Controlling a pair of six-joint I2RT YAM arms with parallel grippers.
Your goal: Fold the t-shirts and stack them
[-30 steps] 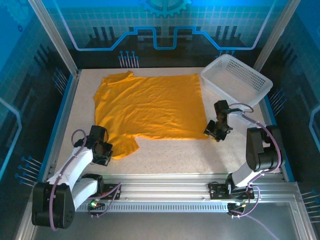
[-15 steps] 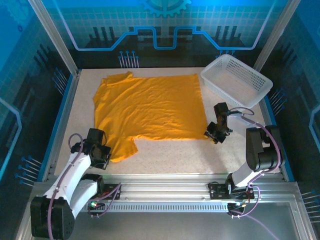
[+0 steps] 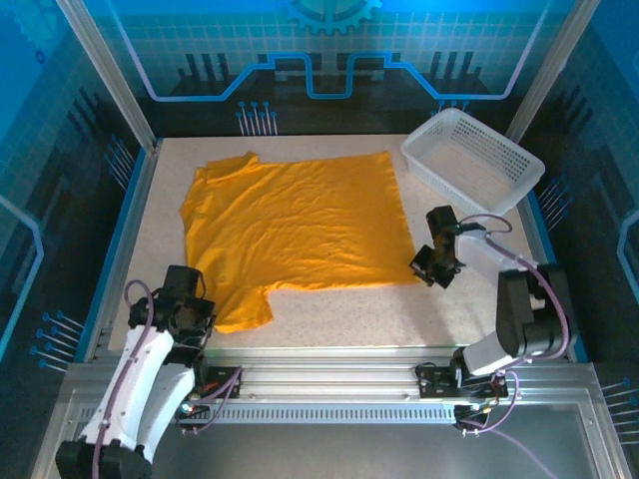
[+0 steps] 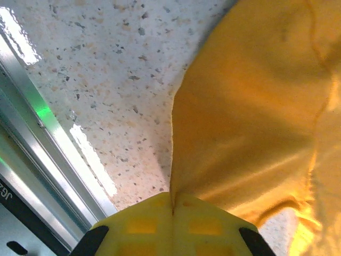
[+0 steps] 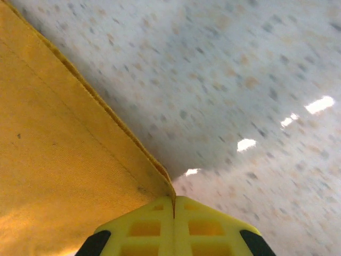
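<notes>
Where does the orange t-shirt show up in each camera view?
Top external: t-shirt spread mid-table, left of the basket.
Left wrist: right half, pinched in the shut left claw.
Right wrist: lower left, corner in the shut right claw.
Shared landmark: the speckled tabletop.

Shirt (image 4: 256, 106): cut off by top and right edges, left wrist view; by left edge, right wrist view.
Table (image 5: 256, 80): blurred, right wrist view.
Left arm (image 3: 145, 374): elbow cut off at bottom edge, top view.
</notes>
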